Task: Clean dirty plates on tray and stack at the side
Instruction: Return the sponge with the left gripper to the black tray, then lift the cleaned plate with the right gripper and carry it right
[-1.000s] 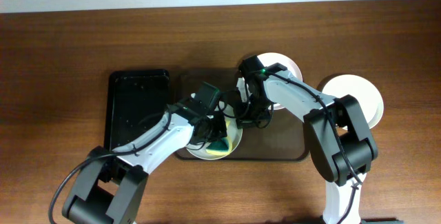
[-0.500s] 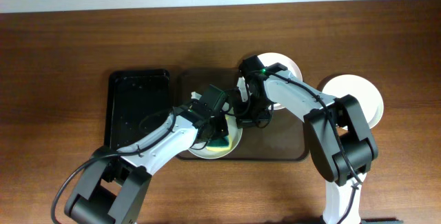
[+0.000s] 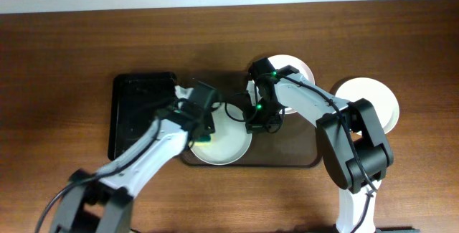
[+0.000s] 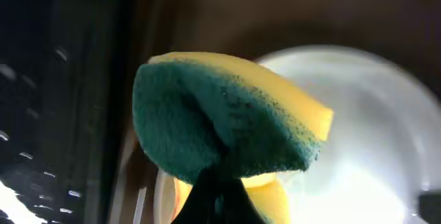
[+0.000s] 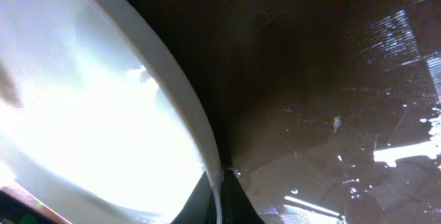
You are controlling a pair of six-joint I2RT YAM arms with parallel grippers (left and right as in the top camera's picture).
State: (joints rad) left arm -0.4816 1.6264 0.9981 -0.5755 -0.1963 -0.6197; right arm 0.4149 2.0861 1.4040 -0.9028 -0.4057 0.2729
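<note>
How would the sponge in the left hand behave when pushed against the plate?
Probably soft and compliant: the sponge bulges and folds where the left hand pinches it. Likely light, since that narrow pinch carries it. It should flatten against the plate.

Your overhead view is bright and even, with only soft shadows on the tray, but the moving left arm is blurred. Your left wrist view is dim: the sponge sits close and slightly soft, and the plate behind it is blurred and glaring. In your right wrist view the plate washes out white at left, with glints at lower right.
</note>
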